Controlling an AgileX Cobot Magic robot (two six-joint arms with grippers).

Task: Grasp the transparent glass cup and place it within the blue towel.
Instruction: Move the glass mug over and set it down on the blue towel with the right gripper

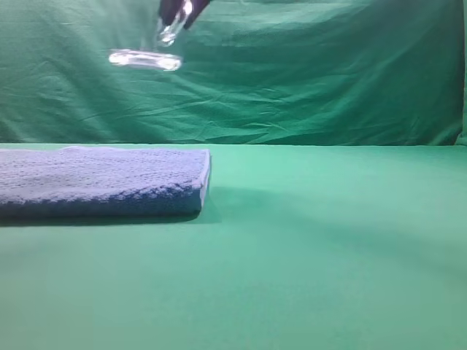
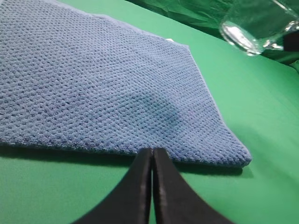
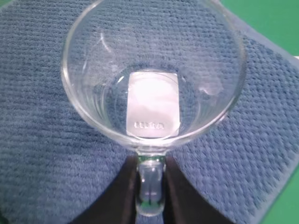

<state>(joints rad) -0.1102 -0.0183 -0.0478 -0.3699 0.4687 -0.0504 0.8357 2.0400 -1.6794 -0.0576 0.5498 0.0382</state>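
A: Start at the right hand (image 3: 150, 186) — what is it doing?

B: Its two dark fingers (image 3: 122, 196) pinch the clear loop handle of the transparent glass cup (image 3: 153, 74), one finger on each side. In the high view the same hand (image 1: 175, 22) shows only as a dark tip at about 12 o'clock, the cup (image 1: 146, 60) hanging just under it.

A: And the left hand?

B: The left hand (image 2: 152, 156) sits at 6 o'clock of its own view, its black fingers pressed together with nothing between them, just off the near edge of the blue towel (image 2: 93, 84).

A: Where is the cup, then?

B: In the air, above the towel and not touching it. From the right wrist the towel (image 3: 42, 154) fills the picture behind the glass. From the left wrist the cup (image 2: 254, 28) shows at about 1 o'clock.

A: The surface and the room?

B: A green counter (image 1: 328, 255) with a wrinkled green cloth backdrop (image 1: 328, 73) behind it. The towel (image 1: 102, 182) lies flat at 9 o'clock on it — a thick folded pad, nubby weave.

A: How does the cup look?

B: Clear, wide-mouthed, thick-based, with a pale rectangular label seen through the bottom; its lettering is too blurred to read.
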